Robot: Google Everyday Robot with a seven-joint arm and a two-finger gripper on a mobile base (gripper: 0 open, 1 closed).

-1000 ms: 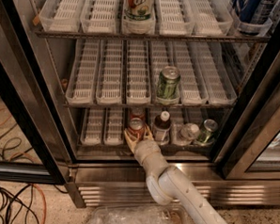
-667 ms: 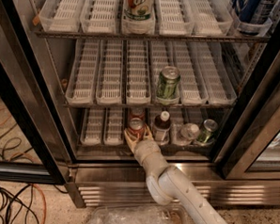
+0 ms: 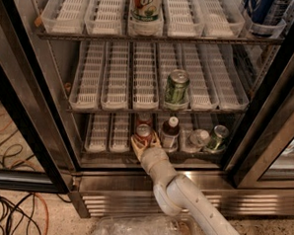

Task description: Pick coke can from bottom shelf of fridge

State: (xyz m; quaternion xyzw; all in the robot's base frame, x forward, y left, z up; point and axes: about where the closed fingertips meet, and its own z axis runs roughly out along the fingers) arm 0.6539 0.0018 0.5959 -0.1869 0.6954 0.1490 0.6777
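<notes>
Coke can (image 3: pixel 143 133): small and red, with a silver top and a pale mark on its side – only the upper half showed above the gripper.
Can's axis: upright, long axis vertical, silver top facing up toward the middle rack.
Can's place: at the front edge of the bottom shelf (image 3: pixel 102 136), about mid-width, in the lane just right of the two bare white trays at the left end.
Gripper (image 3: pixel 145 141): reached into the fridge (image 3: pixel 49 87) over the base grille, at the shelf's front edge.
Fingers (image 3: pixel 135 142): pale, set narrow, one against each side of the can – holding it.
Arm (image 3: pixel 194 203): white, rising from the lower right corner to the shelf.
Second red can (image 3: pixel 145 118): in the same lane, just behind the held one.
Dark bottle (image 3: pixel 170 133): white cap, upright, just beside the can on its right.
Green can (image 3: pixel 217 138): tilted, near the shelf's right end.
Upper green can (image 3: pixel 176 87): upright at the front edge of the middle rack.
Cables (image 3: pixel 11 209): looped on the floor at lower left.
</notes>
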